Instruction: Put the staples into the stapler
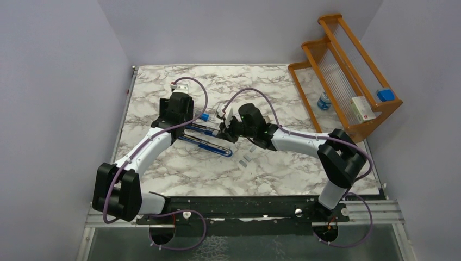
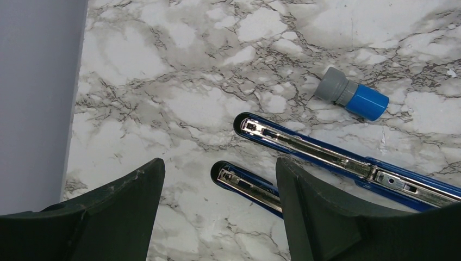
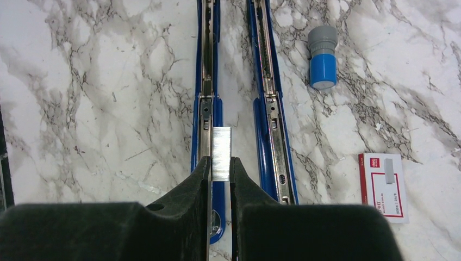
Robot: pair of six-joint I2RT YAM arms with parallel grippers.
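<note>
Toward the counter's left edge, right end effector (image 3: 220,164) pinches a silvery metal staple strip (image 3: 221,145) over the opened blue stapler (image 3: 268,109); left end effector (image 2: 218,167) has its jaws apart. Loading is in hand; next likely requires squarely lowering it in.

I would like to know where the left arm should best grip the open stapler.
Probably from above, the left fingers straddling one slim blue arm near its rounded tip: the stapler lies opened flat, so only its long sides offer opposing faces, clear of the staple strip the right fingers hold.

Left pincer (image 2: 218,163) gapes wide, right pincer (image 3: 220,162) is pinched nearly together.
</note>
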